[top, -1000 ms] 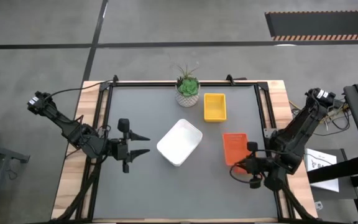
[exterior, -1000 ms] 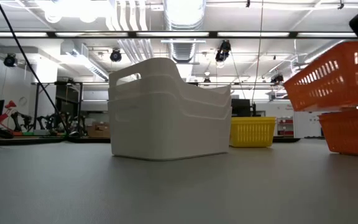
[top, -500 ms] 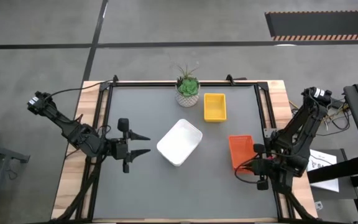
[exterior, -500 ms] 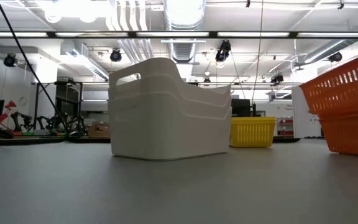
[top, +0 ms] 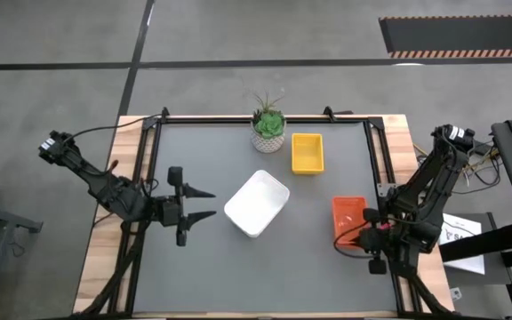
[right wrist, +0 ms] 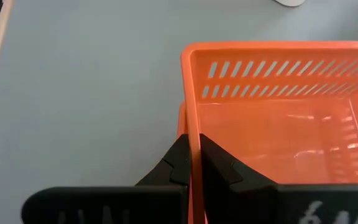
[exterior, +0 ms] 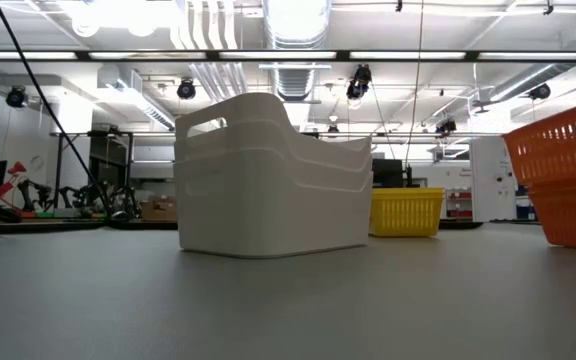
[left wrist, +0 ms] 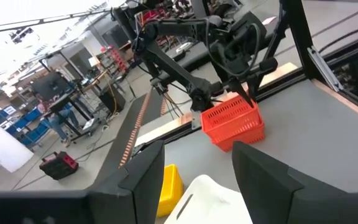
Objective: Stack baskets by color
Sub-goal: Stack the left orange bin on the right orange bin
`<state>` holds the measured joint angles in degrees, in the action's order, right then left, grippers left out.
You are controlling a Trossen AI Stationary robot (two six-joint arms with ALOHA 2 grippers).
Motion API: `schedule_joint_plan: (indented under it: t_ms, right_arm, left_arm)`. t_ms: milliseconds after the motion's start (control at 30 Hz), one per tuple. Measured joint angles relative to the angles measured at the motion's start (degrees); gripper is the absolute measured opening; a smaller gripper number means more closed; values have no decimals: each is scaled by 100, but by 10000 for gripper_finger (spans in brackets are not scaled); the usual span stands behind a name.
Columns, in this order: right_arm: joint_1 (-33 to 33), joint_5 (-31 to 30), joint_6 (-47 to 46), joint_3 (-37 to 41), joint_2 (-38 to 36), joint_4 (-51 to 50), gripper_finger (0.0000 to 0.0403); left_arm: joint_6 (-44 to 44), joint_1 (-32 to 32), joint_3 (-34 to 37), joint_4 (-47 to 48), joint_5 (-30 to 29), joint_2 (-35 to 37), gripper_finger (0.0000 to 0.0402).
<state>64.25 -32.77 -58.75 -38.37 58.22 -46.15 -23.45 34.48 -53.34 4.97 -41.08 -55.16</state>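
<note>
The lower orange basket [right wrist: 180,118] is mostly hidden under the upper orange basket [right wrist: 278,118]. The right pincer [right wrist: 191,163] is clenched on the upper basket's near rim. The left pincer [top: 204,204] hangs released, left of the white baskets [top: 257,203].

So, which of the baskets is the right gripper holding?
The orange basket: the right gripper pinches its rim. The white and yellow baskets stand untouched.

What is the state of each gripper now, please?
Left gripper: open, holding nothing, beside the white plastic baskets.
Right gripper: closed on the rim of the upper orange slotted plastic basket.
</note>
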Motion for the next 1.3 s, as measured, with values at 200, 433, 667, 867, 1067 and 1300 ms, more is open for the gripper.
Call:
schedule_joint_plan:
  t_ms: [200, 433, 667, 867, 1067, 1300]
  right_arm:
    - [0, 1, 62, -174, 0, -222, 9]
    - [0, 272, -101, -240, 0, -311, 9]
    - [2, 336, -262, -240, -2, -381, 9]
    - [2, 191, -276, -357, -2, -788, 9]
    - [2, 215, -300, -715, -2, -1110, 8]
    - [34, 229, -700, -723, 56, -1259, 8]
  left_arm:
    - [1, -4, -1, -36, 0, 0, 173]
    - [2, -4, -1, -39, 0, 0, 173]
    - [3, -3, -1, -45, 1, 0, 173]
    - [-140, -4, -1, -191, 0, 0, 173]
    - [-288, -4, -1, -339, -1, 2, 173]
    - [-296, -4, -1, -307, -4, 0, 173]
